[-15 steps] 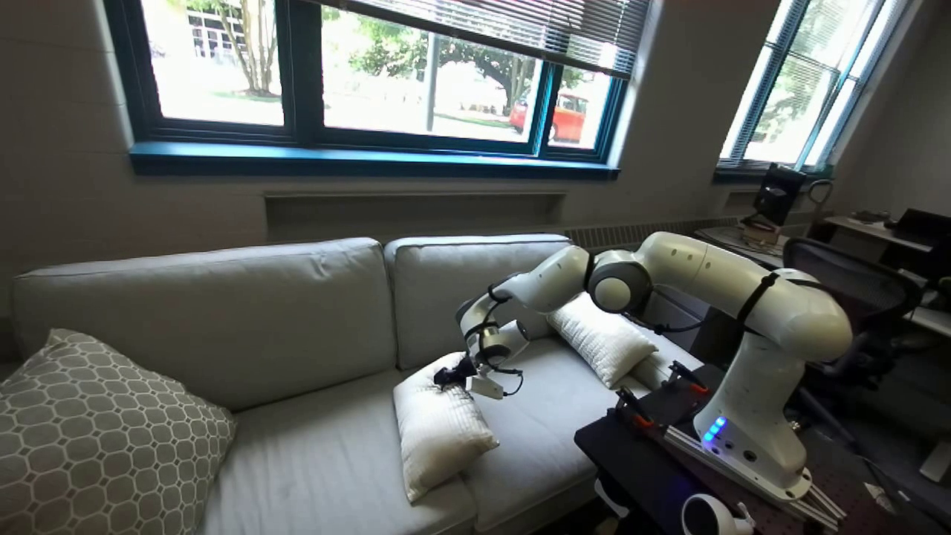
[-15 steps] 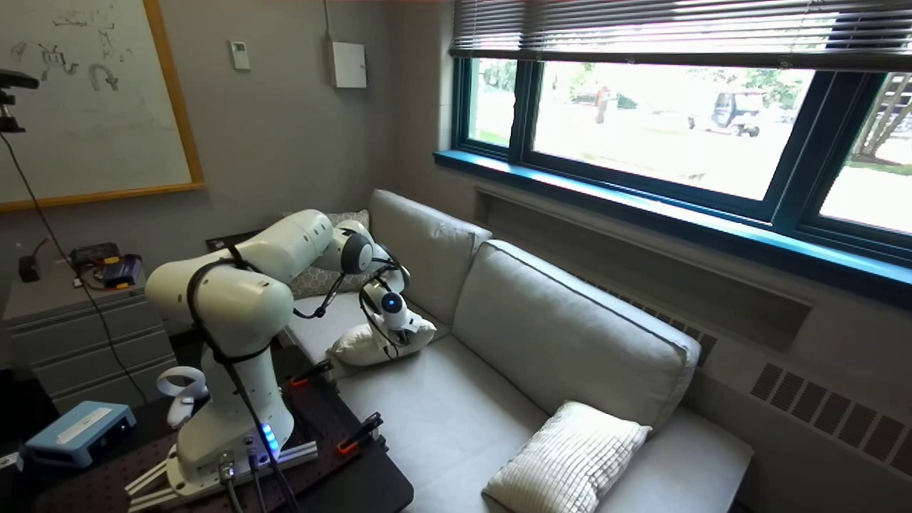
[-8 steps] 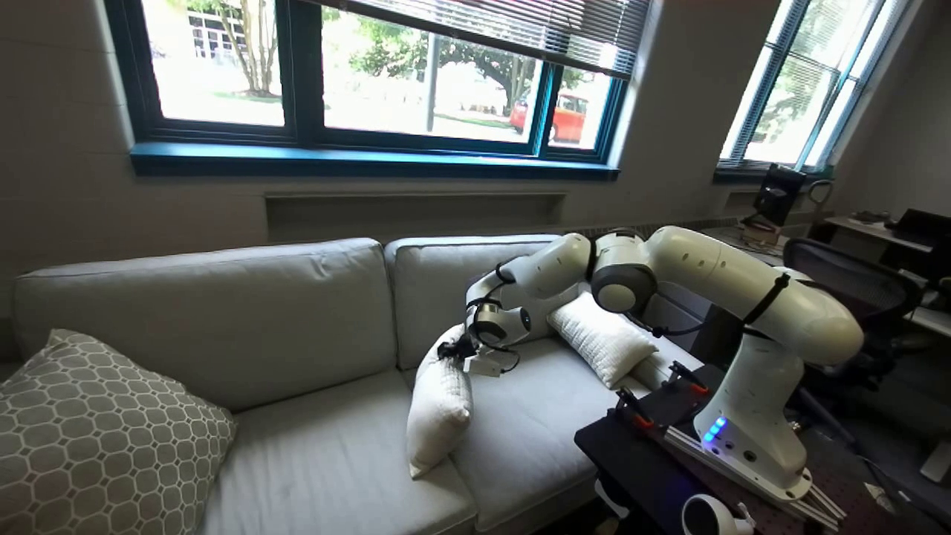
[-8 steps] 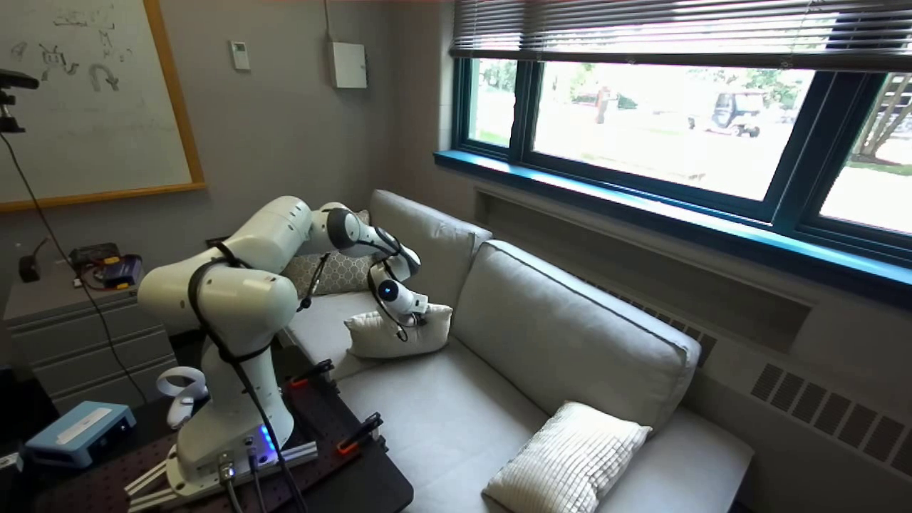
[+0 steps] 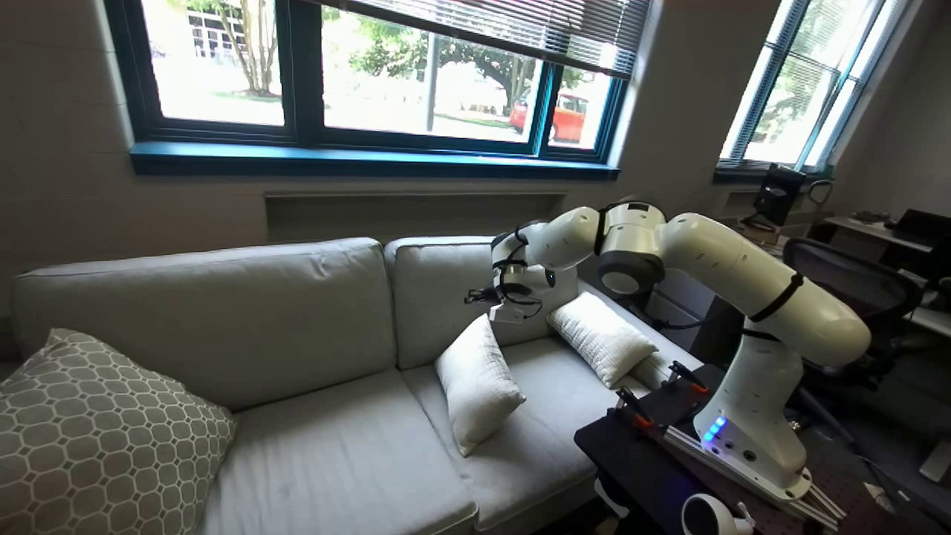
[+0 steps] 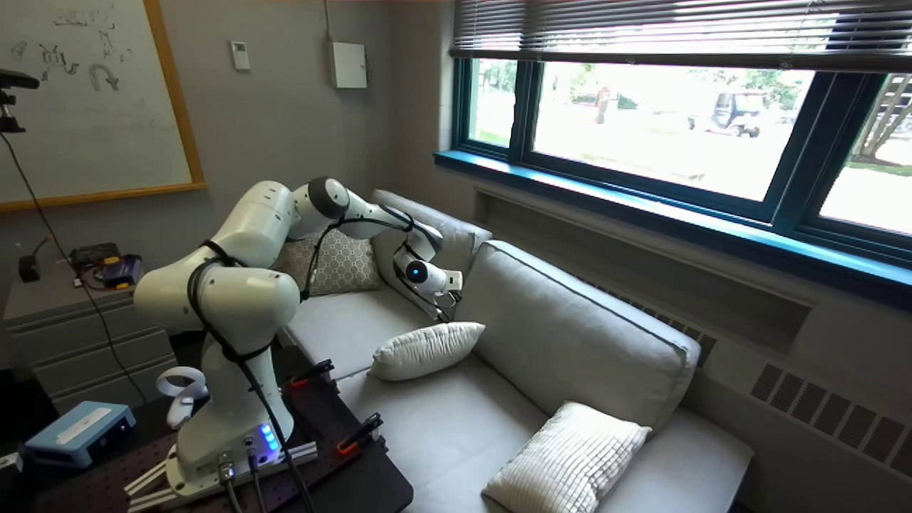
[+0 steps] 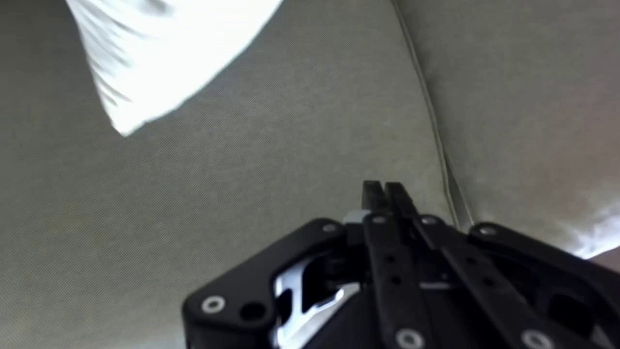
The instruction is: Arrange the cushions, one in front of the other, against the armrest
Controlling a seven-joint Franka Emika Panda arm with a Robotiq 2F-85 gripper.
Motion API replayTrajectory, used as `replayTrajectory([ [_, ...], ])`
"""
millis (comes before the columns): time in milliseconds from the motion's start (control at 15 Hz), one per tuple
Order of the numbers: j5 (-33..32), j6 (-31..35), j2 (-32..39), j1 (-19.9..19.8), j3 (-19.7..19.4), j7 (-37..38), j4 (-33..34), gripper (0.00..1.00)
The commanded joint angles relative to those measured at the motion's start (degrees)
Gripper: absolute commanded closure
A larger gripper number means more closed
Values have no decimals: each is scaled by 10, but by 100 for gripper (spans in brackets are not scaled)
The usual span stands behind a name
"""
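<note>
Daylight entering your scene through the window (image 5: pixel 431 82), washed out in both exterior views, wall (image 5: pixel 200 212) beneath it dim, your wrist view slightly soft, white cushion (image 7: pixel 169 48) overexposed there, gripper (image 7: pixel 384 186) dark

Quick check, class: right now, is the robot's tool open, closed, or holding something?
Tool: closed, holding nothing, as the wrist view shows.
</note>
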Motion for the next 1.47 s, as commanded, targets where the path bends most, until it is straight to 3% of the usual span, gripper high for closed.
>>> replayTrajectory([
  [0, 0, -40, -105, -5, 7, -84, -133, 93],
  [133, 0, -56, -140, -4, 4, -133, -193, 94],
  [200, -16, -52, -164, -5, 8, -147, -221, 68],
  [333, -68, -27, -170, -26, 30, -148, -219, 69],
  [533, -196, 1, -162, -87, 98, -89, -176, 49],
  [600, -247, -21, -141, -75, 88, -31, -168, 42],
  [667, -187, 6, -168, -103, 117, -115, -181, 33],
  [733, -203, 10, -166, -115, 131, -106, -175, 52],
  [867, -200, 17, -165, -127, 144, -118, -172, 36],
  [933, -199, 17, -164, -130, 146, -120, -172, 33],
  [1000, -200, 17, -165, -131, 146, -120, -172, 8],
  [1200, -267, 42, -145, -175, 186, -66, -148, 0],
  [1267, -290, 32, -128, -158, 163, -29, -142, 0],
  [1333, -322, 31, -122, -174, 176, -1, -132, 0],
  [1400, -360, 62, -118, -216, 219, 14, -108, 0],
])
